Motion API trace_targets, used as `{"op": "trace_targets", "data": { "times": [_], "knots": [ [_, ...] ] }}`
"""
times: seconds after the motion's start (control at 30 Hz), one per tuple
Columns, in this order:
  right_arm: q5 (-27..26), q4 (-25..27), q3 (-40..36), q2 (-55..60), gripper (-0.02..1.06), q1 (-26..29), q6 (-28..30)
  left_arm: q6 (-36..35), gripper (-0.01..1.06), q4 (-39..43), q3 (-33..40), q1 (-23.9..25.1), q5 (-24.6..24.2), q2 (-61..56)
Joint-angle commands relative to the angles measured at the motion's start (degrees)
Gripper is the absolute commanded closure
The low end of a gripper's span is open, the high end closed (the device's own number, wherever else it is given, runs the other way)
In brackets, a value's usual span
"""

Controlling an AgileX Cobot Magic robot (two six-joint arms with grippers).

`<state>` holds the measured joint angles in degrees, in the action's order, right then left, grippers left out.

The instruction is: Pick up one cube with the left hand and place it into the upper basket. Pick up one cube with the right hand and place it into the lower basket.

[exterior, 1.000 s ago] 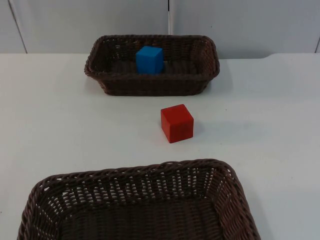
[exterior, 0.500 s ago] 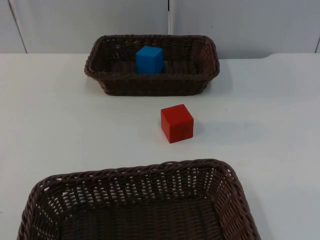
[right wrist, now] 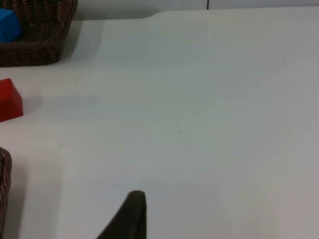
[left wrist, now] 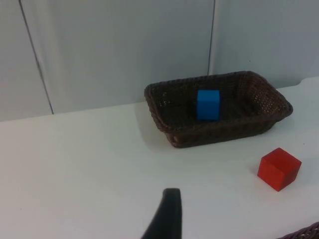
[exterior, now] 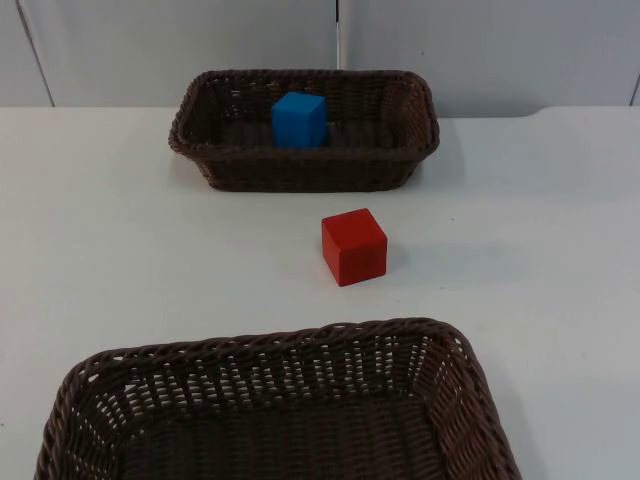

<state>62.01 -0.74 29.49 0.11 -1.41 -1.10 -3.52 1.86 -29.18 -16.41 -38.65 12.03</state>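
The lower basket (exterior: 280,400) is cut off at the edge; the red cube (right wrist: 9,101) is fully showing.

One cube (exterior: 299,119) is sitting inside the upper basket (exterior: 305,170), which is standing at the far side of the surface (exterior: 120,260), just before the partition wall (exterior: 180,45). A second cube (exterior: 353,246) is lying on the surface in front of the upper basket, between it and the lower basket (exterior: 275,345).

A white table top (exterior: 120,230) ends at a grey partition wall (exterior: 180,45)
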Motion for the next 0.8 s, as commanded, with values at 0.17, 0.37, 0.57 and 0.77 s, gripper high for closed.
{"op": "trace_targets", "data": {
  "times": [0.17,0.37,0.57,0.77],
  "knots": [
    [-0.5,1.4,0.3,-0.1,-0.01,0.2,0.6,-0.3,0.27,0.1,-0.4,-0.1,0.0,-0.2],
    [-2.7,2.5,1.7,4.8,-0.01,0.2,0.6,-0.3,0.27,0.1,-0.4,-0.1,0.0,-0.2],
    [-6.1,2.5,4.2,13.5,-0.01,0.2,0.6,-0.3,0.27,0.1,-0.4,-0.1,0.0,-0.2],
    [-7.0,2.5,8.6,26.5,-0.01,0.2,0.6,-0.3,0.27,0.1,-0.4,-0.1,0.0,-0.2]
  ]
}}
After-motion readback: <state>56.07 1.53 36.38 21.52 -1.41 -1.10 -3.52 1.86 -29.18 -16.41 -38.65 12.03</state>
